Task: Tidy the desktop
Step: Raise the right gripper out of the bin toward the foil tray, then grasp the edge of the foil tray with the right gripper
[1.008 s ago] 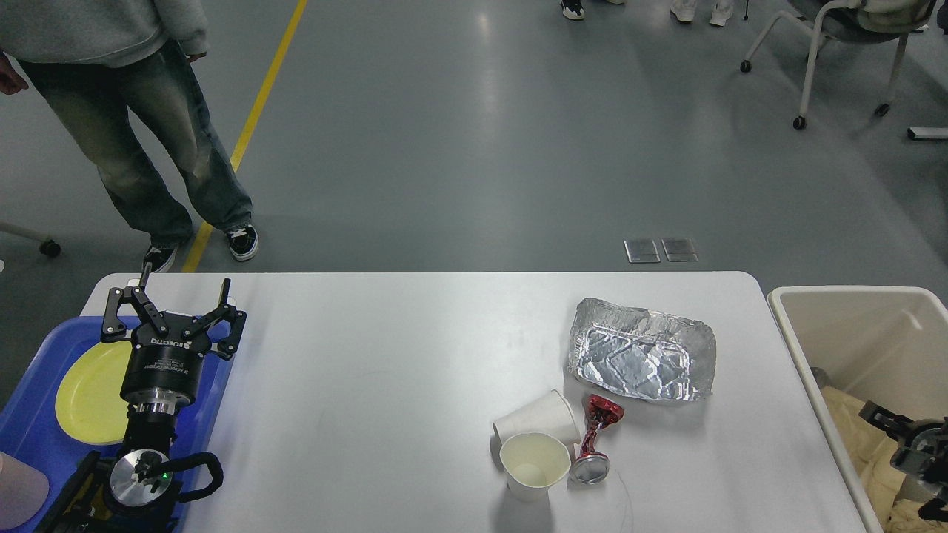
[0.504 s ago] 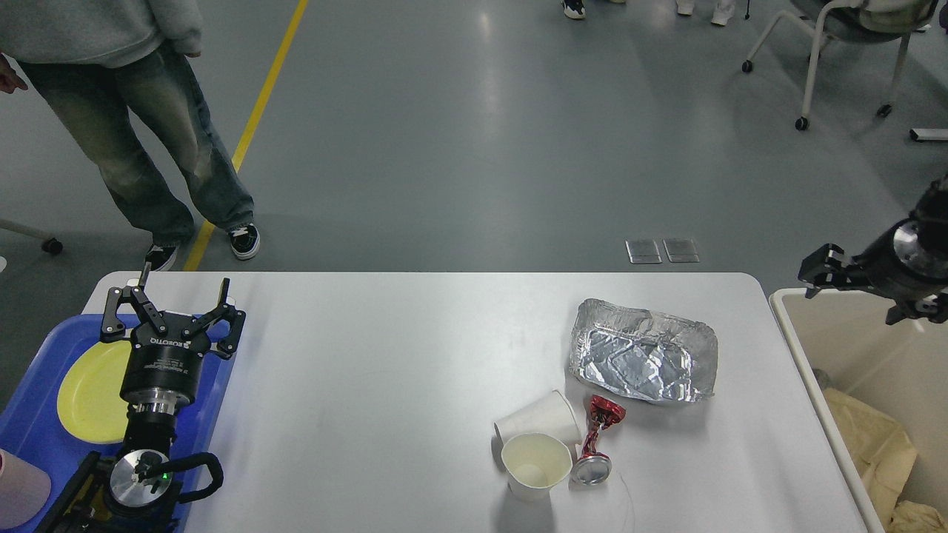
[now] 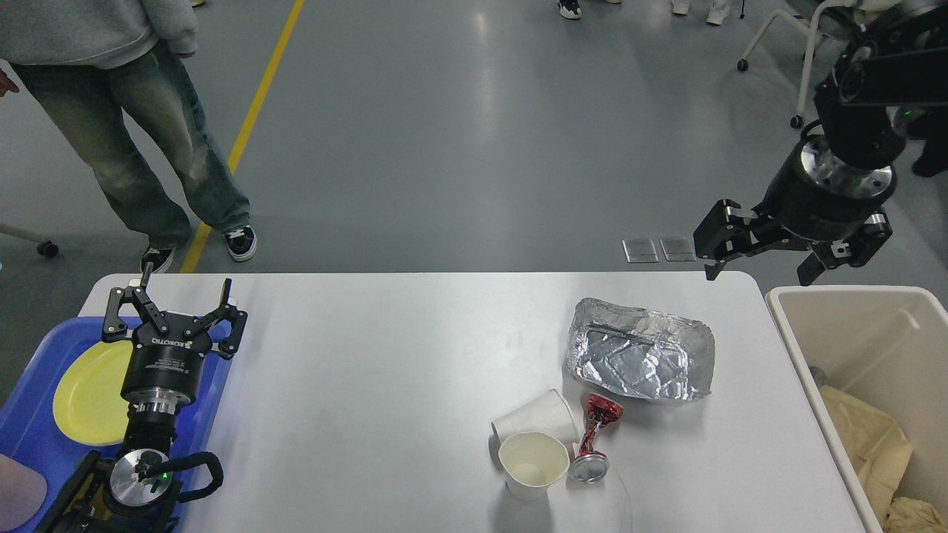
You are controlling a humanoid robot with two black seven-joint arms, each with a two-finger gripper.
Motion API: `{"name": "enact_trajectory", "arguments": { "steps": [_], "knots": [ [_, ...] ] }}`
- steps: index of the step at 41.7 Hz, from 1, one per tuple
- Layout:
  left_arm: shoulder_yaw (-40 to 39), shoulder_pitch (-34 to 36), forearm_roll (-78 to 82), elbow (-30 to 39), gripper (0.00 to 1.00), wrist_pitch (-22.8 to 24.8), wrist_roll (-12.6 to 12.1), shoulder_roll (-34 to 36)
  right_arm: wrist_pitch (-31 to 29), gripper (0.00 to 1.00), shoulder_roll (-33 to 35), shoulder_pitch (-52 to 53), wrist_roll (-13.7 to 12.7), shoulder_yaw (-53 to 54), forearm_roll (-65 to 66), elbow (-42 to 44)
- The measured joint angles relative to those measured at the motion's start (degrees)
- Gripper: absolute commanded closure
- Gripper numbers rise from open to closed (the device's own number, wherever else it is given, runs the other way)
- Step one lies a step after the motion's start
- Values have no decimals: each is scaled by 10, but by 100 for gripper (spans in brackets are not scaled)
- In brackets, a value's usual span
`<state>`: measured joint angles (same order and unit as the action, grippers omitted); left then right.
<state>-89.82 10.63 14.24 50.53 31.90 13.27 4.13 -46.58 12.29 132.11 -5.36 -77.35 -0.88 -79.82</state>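
While the wide white rectangular desktop (image 3: 385,385) spans the view below, my right gripper (image 3: 763,270) hangs with fingers spread, empty, above its far right corner. I'd pinch the light, easily crushed silver foil tray (image 3: 641,360) by its rim. My left gripper (image 3: 172,303), fingers apart, reads ROBOTIQ.

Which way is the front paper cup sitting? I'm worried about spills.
Upright: the front paper cup shows its open mouth facing up, its inside apparently empty.
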Motion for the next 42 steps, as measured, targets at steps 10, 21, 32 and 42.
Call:
{"name": "enact_trajectory", "arguments": {
  "steps": [10, 21, 32, 42],
  "knots": [
    [0, 0, 0, 0, 4, 0, 0, 0, -10, 0, 0, 64, 0, 28, -2, -89],
    [0, 0, 0, 0, 4, 0, 0, 0, -4, 0, 6, 61, 5, 32, -6, -88],
    [0, 0, 0, 0, 4, 0, 0, 0, 53, 0, 6, -26, 3, 23, -2, -12],
    [0, 0, 0, 0, 4, 0, 0, 0, 58, 0, -5, -132, 8, 29, -1, 54]
  ]
}}
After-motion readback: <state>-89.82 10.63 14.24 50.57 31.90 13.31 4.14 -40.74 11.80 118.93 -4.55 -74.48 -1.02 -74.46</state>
